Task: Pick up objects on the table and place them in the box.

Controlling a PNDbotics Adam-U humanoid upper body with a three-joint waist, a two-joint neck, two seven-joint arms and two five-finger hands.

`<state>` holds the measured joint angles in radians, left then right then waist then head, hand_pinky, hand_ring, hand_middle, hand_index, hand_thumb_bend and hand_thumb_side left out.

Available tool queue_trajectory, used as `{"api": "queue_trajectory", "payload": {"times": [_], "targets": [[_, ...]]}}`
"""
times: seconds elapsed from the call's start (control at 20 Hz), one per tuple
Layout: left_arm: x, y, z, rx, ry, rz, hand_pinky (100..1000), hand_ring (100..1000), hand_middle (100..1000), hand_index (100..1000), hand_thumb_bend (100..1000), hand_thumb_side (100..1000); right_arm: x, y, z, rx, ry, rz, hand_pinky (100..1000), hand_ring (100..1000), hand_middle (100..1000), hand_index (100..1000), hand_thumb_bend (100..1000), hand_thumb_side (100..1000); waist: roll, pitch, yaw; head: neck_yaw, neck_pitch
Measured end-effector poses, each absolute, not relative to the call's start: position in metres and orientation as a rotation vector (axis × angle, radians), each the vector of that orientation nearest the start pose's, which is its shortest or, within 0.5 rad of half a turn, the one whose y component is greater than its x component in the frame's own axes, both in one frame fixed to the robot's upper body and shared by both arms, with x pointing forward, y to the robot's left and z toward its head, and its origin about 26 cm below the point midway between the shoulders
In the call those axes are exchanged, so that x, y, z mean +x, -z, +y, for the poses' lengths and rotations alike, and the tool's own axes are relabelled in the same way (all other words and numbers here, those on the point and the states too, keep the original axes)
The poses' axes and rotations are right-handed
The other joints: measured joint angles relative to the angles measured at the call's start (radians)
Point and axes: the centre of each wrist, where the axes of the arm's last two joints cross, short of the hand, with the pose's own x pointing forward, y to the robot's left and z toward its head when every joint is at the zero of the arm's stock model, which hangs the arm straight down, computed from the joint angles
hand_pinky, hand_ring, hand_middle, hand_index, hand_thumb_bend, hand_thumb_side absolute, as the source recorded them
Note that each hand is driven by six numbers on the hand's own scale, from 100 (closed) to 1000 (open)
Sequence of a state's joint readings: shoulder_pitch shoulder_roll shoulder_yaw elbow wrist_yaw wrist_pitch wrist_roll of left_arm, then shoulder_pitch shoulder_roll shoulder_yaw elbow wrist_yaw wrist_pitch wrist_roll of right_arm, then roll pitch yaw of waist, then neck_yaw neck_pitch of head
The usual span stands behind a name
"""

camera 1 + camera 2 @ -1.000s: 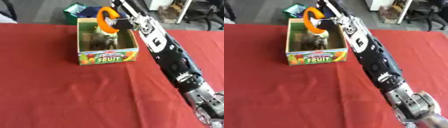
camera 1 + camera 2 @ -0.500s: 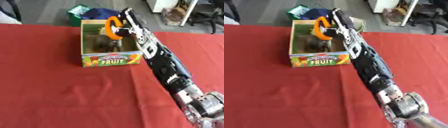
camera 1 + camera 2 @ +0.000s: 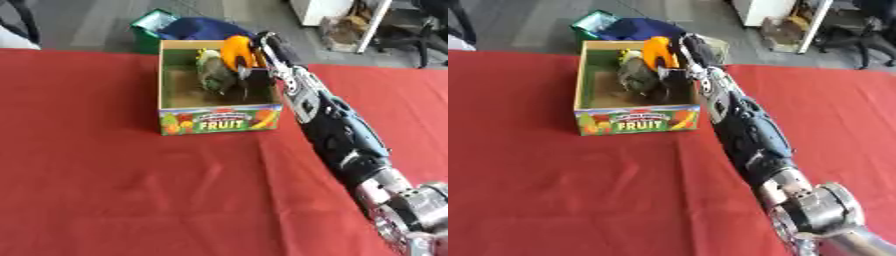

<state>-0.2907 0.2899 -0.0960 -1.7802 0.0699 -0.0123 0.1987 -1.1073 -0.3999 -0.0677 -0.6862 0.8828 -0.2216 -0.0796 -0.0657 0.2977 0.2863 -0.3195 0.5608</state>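
As my right hand (image 3: 254, 67) hung over the fruit box (image 3: 219, 120), fingers curled round the orange object (image 3: 234, 52), an early release risked it catching the right wall and falling outside.

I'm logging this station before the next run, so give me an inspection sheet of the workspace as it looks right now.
Surface: table under a red cloth, lightly creased.
Job's things: fruit box open on the cloth; orange object over it, at the right hand; a grey-green object inside.
Clutter: nothing seen on the cloth.
Hands: right hand reaches over the box, fingers unclear; left not in view.
Cables: nothing seen.
Surroundings: green bin and blue bag on the floor behind the table.
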Motion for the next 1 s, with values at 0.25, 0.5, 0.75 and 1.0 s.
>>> {"api": "queue_trajectory", "payload": {"times": [0.25, 0.5, 0.75, 1.0], "targets": [[0.327, -0.136, 0.245, 0.133, 0.148, -2.068, 634, 612, 513, 631, 218, 571, 0.504, -0.223, -0.294, -1.039, -0.926, -1.795, 798, 765, 843, 937, 100, 268, 0.002, 0.0, -0.007, 0.0, 0.0], [0.326, -0.135, 0.245, 0.134, 0.147, -2.064, 634, 612, 512, 631, 219, 570, 0.501, -0.238, -0.294, -1.015, -0.919, -1.864, 801, 758, 822, 920, 100, 200, 0.002, -0.002, -0.014, 0.001, 0.0], [0.325, -0.133, 0.246, 0.137, 0.145, -2.057, 634, 613, 513, 631, 219, 569, 0.49, -0.259, -0.299, -0.949, -0.952, -1.984, 768, 702, 761, 871, 100, 199, 0.003, -0.011, -0.031, 0.01, 0.002], [0.324, -0.131, 0.249, 0.15, 0.131, -2.051, 634, 615, 515, 633, 220, 566, 0.464, -0.276, -0.317, -0.761, -0.864, -2.17, 720, 660, 710, 814, 100, 300, 0.013, -0.02, -0.062, 0.024, 0.011]]}}
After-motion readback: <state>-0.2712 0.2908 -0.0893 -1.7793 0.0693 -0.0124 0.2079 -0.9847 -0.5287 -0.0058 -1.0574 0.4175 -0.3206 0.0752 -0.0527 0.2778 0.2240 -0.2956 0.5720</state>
